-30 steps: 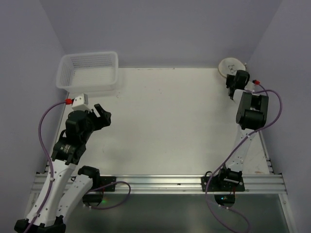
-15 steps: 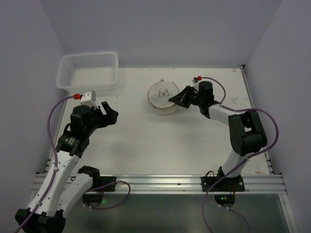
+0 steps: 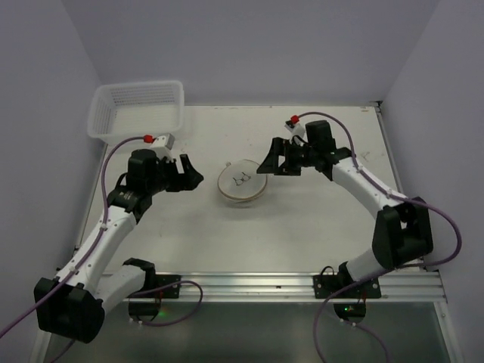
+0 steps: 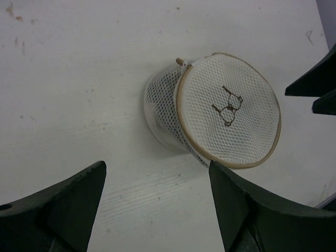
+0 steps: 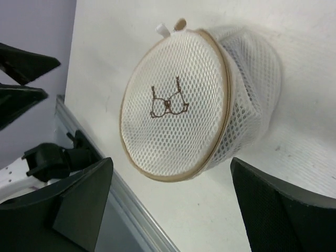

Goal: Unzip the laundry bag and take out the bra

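The laundry bag [image 3: 242, 182] lies in the middle of the table, a round white mesh pouch with a beige rim and a small bra pictogram facing up. Small zipper tabs [image 5: 178, 23] stick out at its rim. The bra pictogram shows plainly on the mesh. My left gripper [image 3: 193, 175] is open just left of the bag, apart from it, with its dark fingers [image 4: 68, 205] framing bare table below the bag [image 4: 228, 107]. My right gripper [image 3: 268, 162] is open just right of the bag [image 5: 176, 102], holding nothing.
A white rectangular plastic mesh basket [image 3: 136, 110] stands at the back left corner. The table's metal front rail [image 3: 249, 286] runs along the near edge, between the arm bases. Purple walls close in the back and both sides.
The right gripper brought the laundry bag from the far right corner to the table's middle, then opened and let it go. The left arm swung right, toward the bag.
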